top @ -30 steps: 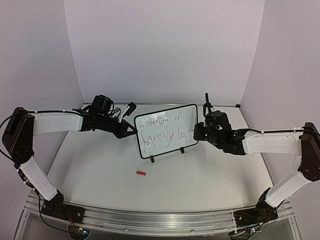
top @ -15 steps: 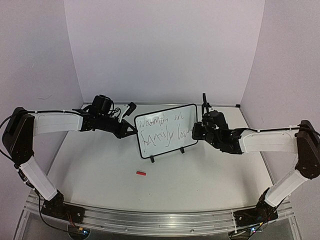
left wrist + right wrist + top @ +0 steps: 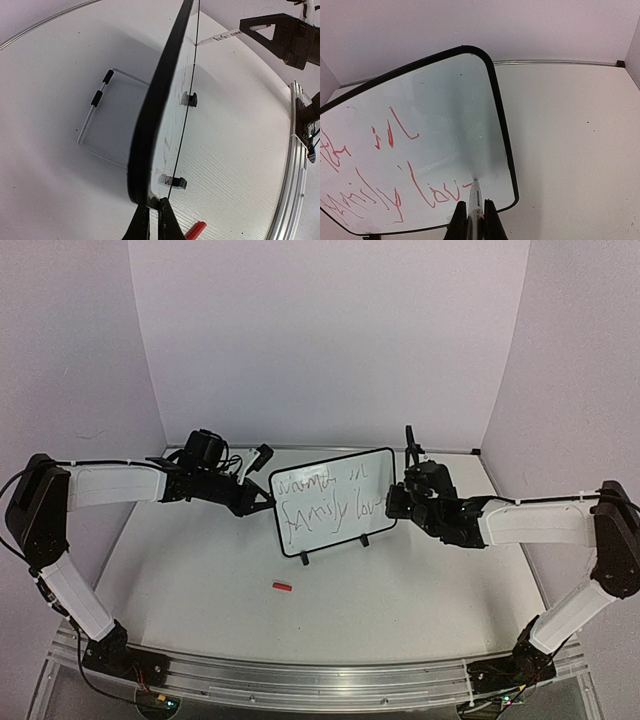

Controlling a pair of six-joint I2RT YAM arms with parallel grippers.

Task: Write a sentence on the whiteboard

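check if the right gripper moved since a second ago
Yes. In the top view the right gripper, shut on a marker, has shifted left, closer to the whiteboard's right edge; the whiteboard itself stayed put.

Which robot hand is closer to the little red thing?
Left. The left gripper pinches the whiteboard's left edge, the red thing lying close by on the table. The right gripper holds a marker at the board's right side, farther away.

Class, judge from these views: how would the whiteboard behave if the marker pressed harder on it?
Probably tippy: the whiteboard is very thin edgewise and stands on two small feet. The left end effector pinching its edge likely steadies it. Its glossy face may let the marker tip skid.
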